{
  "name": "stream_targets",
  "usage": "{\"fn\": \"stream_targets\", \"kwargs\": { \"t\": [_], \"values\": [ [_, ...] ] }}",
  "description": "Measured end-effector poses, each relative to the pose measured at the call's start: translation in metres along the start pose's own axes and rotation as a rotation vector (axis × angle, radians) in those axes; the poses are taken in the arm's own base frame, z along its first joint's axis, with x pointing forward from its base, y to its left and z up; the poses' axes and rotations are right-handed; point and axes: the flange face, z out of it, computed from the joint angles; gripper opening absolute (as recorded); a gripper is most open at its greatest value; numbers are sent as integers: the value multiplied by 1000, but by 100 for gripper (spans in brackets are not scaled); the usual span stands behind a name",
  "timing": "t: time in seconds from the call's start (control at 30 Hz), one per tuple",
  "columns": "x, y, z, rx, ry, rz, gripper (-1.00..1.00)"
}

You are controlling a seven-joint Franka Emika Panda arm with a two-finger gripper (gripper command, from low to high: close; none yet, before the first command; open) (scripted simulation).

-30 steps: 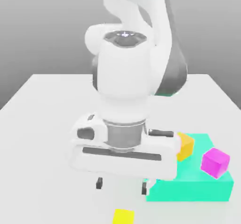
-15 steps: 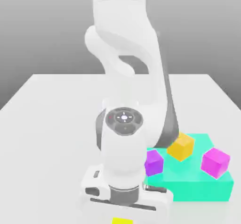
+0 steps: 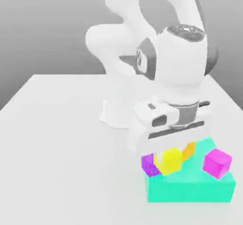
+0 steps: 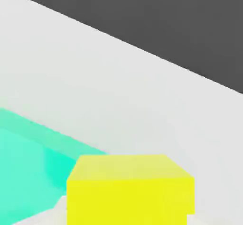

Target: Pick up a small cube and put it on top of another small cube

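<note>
Between the fingers, closed on it, sits the yellow cube; the exterior view adds purple, orange and magenta cubes.

Yellow cube in hand, near purple cube.

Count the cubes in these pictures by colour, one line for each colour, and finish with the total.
Yellow cube: 1
Orange cube: 1
Purple cube: 1
Magenta cube: 1
Total: 4
</note>
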Motion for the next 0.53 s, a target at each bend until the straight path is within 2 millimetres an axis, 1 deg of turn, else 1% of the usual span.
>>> {"fn": "stream_targets", "kwargs": {
  "t": [0.1, 0.23, 0.27, 0.3, 0.4, 0.43, 0.53],
  "values": [
    [-34, -10, -17, 5, -1, -181, -100],
    [-83, -22, -34, 17, -4, -437, -100],
    [-90, -23, -31, 20, -5, -474, -100],
    [-93, -24, -23, 20, -5, -493, -100],
    [-96, -26, 9, 20, -5, -509, -100],
    [-97, -25, 21, 20, -4, -510, 100],
    [-97, -25, 21, 20, -5, -510, 100]
  ]
}}
